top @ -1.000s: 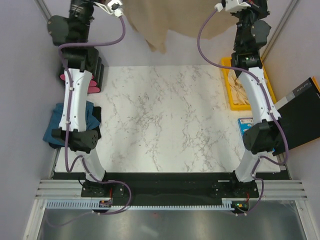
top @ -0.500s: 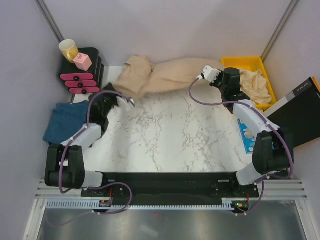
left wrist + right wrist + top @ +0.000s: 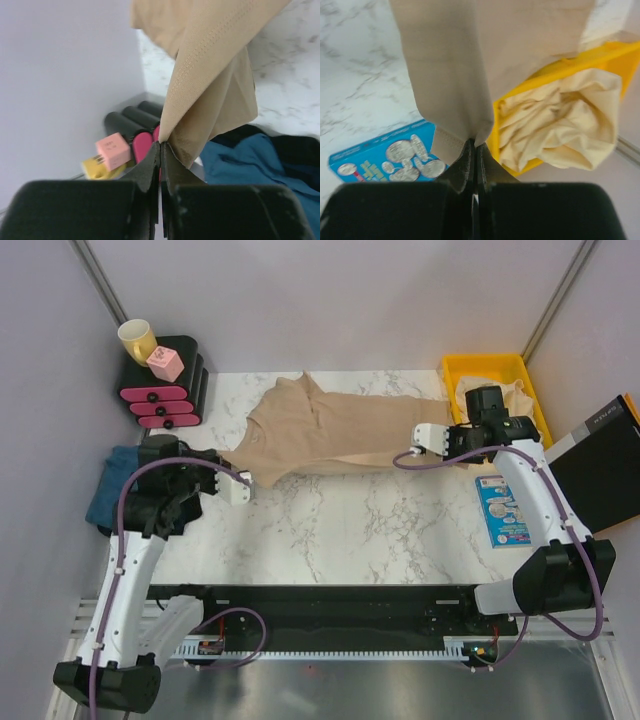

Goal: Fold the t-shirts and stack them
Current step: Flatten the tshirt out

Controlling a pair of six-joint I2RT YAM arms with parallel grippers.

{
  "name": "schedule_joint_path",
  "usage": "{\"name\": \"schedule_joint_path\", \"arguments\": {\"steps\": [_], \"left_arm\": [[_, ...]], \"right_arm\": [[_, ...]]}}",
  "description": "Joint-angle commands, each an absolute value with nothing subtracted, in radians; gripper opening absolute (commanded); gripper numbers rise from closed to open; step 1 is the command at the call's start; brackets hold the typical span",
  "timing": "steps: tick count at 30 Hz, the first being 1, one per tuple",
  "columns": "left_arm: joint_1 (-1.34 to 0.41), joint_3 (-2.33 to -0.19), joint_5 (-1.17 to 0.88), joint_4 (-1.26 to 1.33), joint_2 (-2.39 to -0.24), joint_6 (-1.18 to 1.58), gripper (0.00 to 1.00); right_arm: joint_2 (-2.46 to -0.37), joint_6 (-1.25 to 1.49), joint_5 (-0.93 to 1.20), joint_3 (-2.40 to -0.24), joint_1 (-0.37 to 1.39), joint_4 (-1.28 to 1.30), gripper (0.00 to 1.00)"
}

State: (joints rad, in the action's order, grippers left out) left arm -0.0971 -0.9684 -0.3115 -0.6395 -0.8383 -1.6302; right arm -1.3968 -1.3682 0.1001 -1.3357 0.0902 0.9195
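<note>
Far left edge: a teal-blue t-shirt [image 3: 110, 485] is lying crumpled half off the worktop [image 3: 340, 530], with a dark navy t-shirt [image 3: 295, 155] bunched against its right side. At the far left corner a black stand with pink drawer fronts [image 3: 160, 395] is carrying a yellow mug [image 3: 137, 338] and a pink cube [image 3: 165, 363].

Left pincer [image 3: 243, 480]: it is sitting just right of the teal pile, over the left part of the worktop. In its wrist view the pincer [image 3: 160, 145] is showing both jaws pressed together, pinching a hemmed corner of the tan t-shirt [image 3: 210, 90].

Centre: the tan t-shirt [image 3: 340, 430] is stretching across the far half of the worktop from one pincer to the other. Its left part is looking wider and rumpled, its right part flatter. I cannot tell how much of it is resting on the marble.

Right pincer [image 3: 415, 447]: it is reaching in from the right and gripping the near right corner of the same shirt. In its wrist view the pincer [image 3: 474, 142] is clamping tight on a stitched hem, with no gap showing between the jaws.

Far right: a yellow bin [image 3: 500, 368] is holding more beige t-shirts [image 3: 560, 120], loosely heaped. Nearer, a blue printed box [image 3: 503, 510] is lying flat on the worktop, and a black panel [image 3: 600, 470] is leaning at the right edge.
</note>
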Motion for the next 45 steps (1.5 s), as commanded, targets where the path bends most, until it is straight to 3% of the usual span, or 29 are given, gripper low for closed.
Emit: {"name": "schedule_joint_path", "arguments": {"steps": [1,5,8,13,22,26,35,39,42,45], "left_arm": [[-0.089,-1.208,-0.322,-1.160,-1.015,-1.576,0.02],[-0.104,-1.579,-0.298,-1.423,-1.217,-1.527,0.02],[-0.121,-1.972,-0.284,-1.540,-1.443,-1.302,0.02],[-0.141,-2.164,-0.258,-1.487,-1.502,-1.359,0.02],[-0.169,-2.253,-0.186,-1.321,-1.436,-1.442,0.02],[-0.169,-2.246,-0.132,-1.126,-1.364,-1.587,0.02],[-0.160,-2.140,-0.086,-0.330,-1.322,-1.897,0.02],[-0.117,-2.269,-0.089,-0.371,-1.419,-1.963,0.02],[-0.063,-2.165,-0.139,-0.235,-1.424,-2.042,0.02],[-0.040,-2.224,-0.105,-0.113,-1.531,-2.109,0.02]], "right_arm": [[-1.355,-1.502,0.130,-1.321,0.089,1.167,0.00],[-1.345,-1.476,0.153,-1.342,0.100,1.180,0.00],[-1.391,-1.427,0.175,-1.437,0.100,1.236,0.00],[-1.427,-1.312,0.291,-1.630,0.101,1.316,0.00],[-1.306,-1.256,0.287,-1.842,0.100,1.163,0.00],[-1.243,-1.262,0.201,-1.919,0.101,0.917,0.00],[-1.207,-1.402,0.077,-1.881,0.100,0.450,0.00],[-1.253,-1.484,-0.009,-1.850,0.101,0.410,0.00],[-1.249,-1.541,-0.113,-1.685,0.100,0.141,0.00],[-1.310,-1.542,-0.190,-1.701,0.116,-0.024,0.00]]}}
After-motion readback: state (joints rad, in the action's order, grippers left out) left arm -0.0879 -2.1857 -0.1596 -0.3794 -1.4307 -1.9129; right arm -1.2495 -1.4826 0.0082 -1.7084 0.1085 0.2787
